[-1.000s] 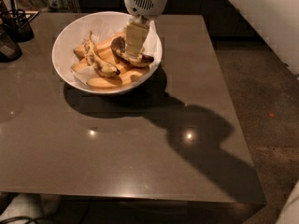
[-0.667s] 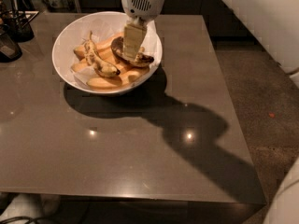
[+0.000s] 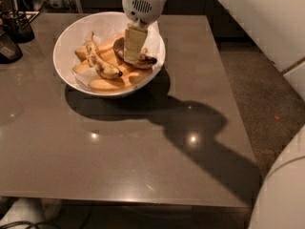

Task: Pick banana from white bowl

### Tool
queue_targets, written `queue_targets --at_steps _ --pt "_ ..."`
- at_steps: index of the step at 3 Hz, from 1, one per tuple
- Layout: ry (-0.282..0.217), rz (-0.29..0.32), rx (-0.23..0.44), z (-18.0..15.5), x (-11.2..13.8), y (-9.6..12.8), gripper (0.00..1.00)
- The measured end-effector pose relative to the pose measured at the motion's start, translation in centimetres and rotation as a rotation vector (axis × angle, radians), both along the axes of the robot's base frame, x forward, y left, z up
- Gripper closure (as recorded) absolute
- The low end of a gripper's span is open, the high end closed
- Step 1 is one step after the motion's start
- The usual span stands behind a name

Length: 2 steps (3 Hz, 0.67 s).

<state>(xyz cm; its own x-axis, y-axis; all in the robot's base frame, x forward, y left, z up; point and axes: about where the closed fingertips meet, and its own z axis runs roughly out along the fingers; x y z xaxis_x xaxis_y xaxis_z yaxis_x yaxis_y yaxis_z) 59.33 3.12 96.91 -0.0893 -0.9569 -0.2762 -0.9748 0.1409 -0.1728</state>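
The white bowl (image 3: 64, 42) stands at the far left of the brown table (image 3: 143, 151). In it, the dark brown-black banana (image 3: 147, 60) lies on the right side, curved, partly hidden by my gripper. My gripper (image 3: 135, 51) reaches straight down from its white wrist (image 3: 143, 4) toward the bowl, right over the middle of the dark banana and above its level. It does not touch the banana.
A yellower speckled banana (image 3: 99, 62) and pale orange-yellow pieces (image 3: 106, 85) lie in the bowl's left and front. Dark containers (image 3: 18, 25) stand at the table's far left edge. The floor (image 3: 257, 89) lies to the right; my white body (image 3: 286, 190) is at lower right.
My gripper has shifted slightly left and a little lower over the dark banana. The bowl and the fruit have not moved.
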Motion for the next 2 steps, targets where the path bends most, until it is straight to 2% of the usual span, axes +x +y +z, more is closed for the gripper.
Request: queue_targets --at_steps 1,2 --pt "0.02 0.005 0.007 -0.44 0.18 0.2 0.48" --pt "0.041 0.023 0.009 -1.0 0.32 0.64 0.45"
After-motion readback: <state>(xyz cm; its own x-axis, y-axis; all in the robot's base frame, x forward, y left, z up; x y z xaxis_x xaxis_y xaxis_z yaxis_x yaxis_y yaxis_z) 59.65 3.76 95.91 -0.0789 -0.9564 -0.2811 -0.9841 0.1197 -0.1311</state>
